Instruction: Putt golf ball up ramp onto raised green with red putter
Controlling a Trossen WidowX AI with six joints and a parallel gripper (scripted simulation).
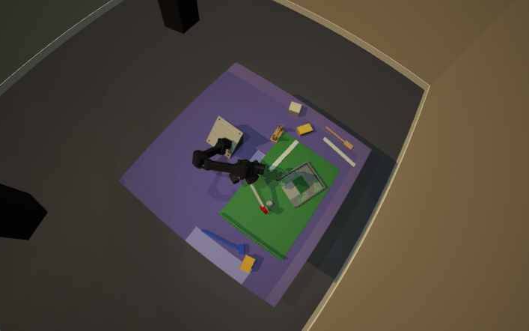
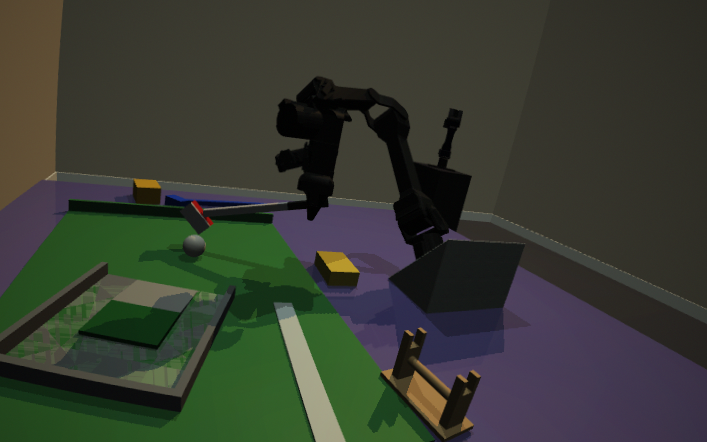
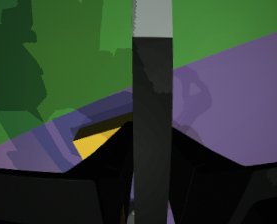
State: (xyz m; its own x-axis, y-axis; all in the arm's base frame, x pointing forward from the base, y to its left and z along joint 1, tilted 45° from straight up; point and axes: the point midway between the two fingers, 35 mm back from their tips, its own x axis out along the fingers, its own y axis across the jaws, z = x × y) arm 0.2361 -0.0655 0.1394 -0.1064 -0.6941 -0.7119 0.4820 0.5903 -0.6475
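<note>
My gripper (image 2: 314, 207) is shut on the dark grip of the red putter (image 1: 257, 195) (image 2: 246, 208) (image 3: 152, 100). The pale shaft reaches out over the green mat (image 1: 274, 234) (image 2: 43, 274). The putter's red and grey head is raised a little above the mat. The white golf ball (image 1: 269, 203) (image 2: 194, 245) rests on the mat just beside the head, between it and the ramp (image 1: 292, 194) (image 2: 155, 293). The raised green (image 1: 300, 185) (image 2: 131, 323) is a dark green square behind the ramp, inside a grey-walled frame, with no ball on it.
A wooden rack (image 1: 277, 133) (image 2: 427, 378) stands by the mat's corner. A white strip (image 1: 285, 155) (image 2: 306, 362) lies on the mat. A yellow block (image 2: 337, 266) (image 3: 96, 145) is near the arm's base. A blue putter (image 1: 221, 240) and an orange block (image 1: 248, 263) (image 2: 146, 191) lie beyond the green rail.
</note>
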